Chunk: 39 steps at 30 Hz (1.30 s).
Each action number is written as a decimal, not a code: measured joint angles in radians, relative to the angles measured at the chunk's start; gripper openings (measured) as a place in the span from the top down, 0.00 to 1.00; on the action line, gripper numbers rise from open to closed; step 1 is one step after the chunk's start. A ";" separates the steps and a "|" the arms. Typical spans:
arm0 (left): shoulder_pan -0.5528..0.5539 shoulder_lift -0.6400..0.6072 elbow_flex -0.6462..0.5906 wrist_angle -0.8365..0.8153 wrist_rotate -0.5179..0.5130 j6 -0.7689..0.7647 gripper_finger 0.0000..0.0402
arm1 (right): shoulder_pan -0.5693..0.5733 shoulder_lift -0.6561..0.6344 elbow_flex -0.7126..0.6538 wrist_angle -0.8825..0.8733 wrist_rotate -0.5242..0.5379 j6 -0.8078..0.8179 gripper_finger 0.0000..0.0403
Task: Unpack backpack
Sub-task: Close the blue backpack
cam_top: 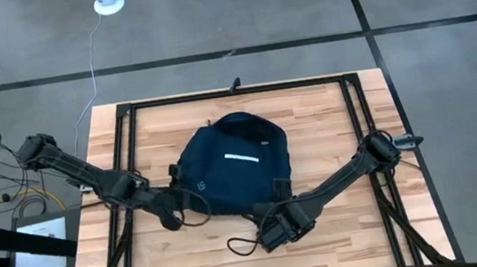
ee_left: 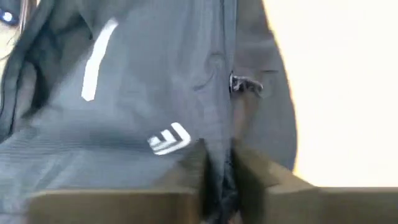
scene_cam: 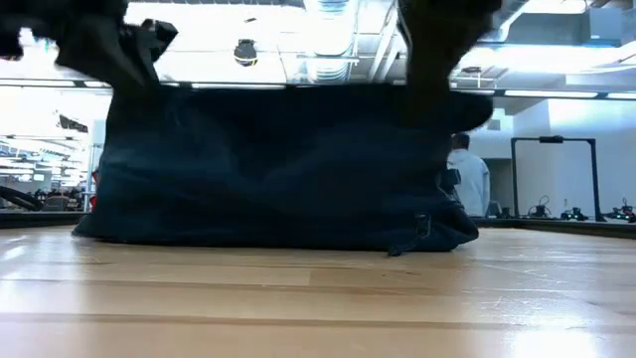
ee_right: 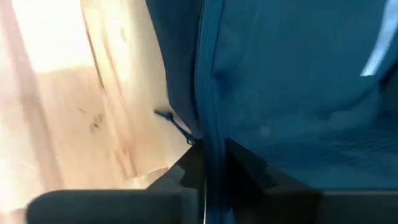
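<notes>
— Starting at the near edge, what lay on the bench (cam_top: 343,239)?

— Bare wooden planks, and the right arm's own black cable (cam_top: 245,243) curling just left of the right claw (cam_top: 279,229). That claw sat at the near right corner of the backpack (cam_top: 233,166), its fingers (ee_right: 245,165) pinched shut on a fold of navy fabric along a seam.

— And the left claw (cam_top: 174,216)?

— At the near left corner of the backpack, likewise clamped on the fabric, close to a small white logo (ee_left: 169,138) and a zipper pull (ee_left: 245,84).

— Where was the backpack itself?

— Lying in the middle of the bench, rounded, with a short white stripe (cam_top: 241,158) across its upper face and its far end gaping darkly.

— Beyond that?

— Past the far edge, grey floor with dark lines; from the low view, a person (scene_cam: 469,177) in white stood in the room behind.
</notes>
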 joint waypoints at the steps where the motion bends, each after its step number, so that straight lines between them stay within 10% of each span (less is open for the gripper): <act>1: 0.000 -0.024 0.001 0.002 0.012 -0.002 0.95 | 0.000 0.000 0.029 -0.013 0.013 0.004 0.86; 21: 0.006 -0.114 0.024 0.069 0.078 -0.163 0.99 | -0.040 0.041 0.150 0.448 0.089 -0.384 0.81; 39: 0.026 -0.114 0.033 0.109 0.056 -0.207 0.99 | -0.099 0.101 0.148 0.621 0.152 -0.266 0.81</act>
